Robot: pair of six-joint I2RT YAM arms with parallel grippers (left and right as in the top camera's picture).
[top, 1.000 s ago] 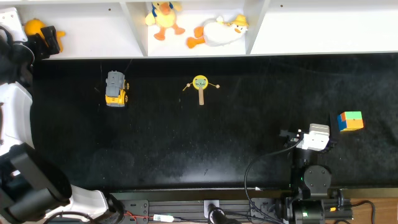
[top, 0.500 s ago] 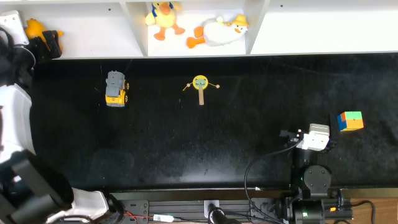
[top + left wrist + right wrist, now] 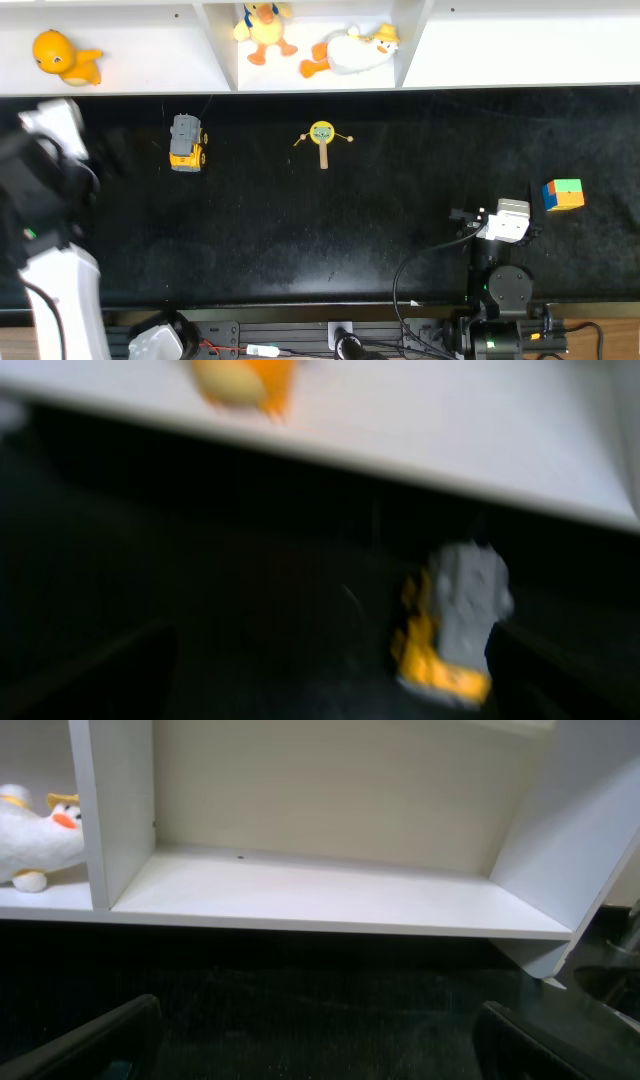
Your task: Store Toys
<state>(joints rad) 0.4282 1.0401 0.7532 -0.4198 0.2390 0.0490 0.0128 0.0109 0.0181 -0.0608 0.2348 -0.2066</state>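
Looks like a robotics lab setup: a desk [image 3: 400, 220] laid with black matting, a plain white cubby shelf [image 3: 520, 50] along 12 o'clock, and at 6 o'clock a mounted arm base [image 3: 497, 290] amid loose cables [image 3: 398, 280] trailing along the front edge.

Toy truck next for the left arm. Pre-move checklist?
1. Left gripper open and empty: ok.
2. Toy truck apart from other toys on the table: ok.
3. Left gripper centred over Toy truck: not ok; it lies ahead and off-centre.
4. Orange duck resting in the shelf's left bay: ok.
5. Right gripper open, far from Toy truck: ok.
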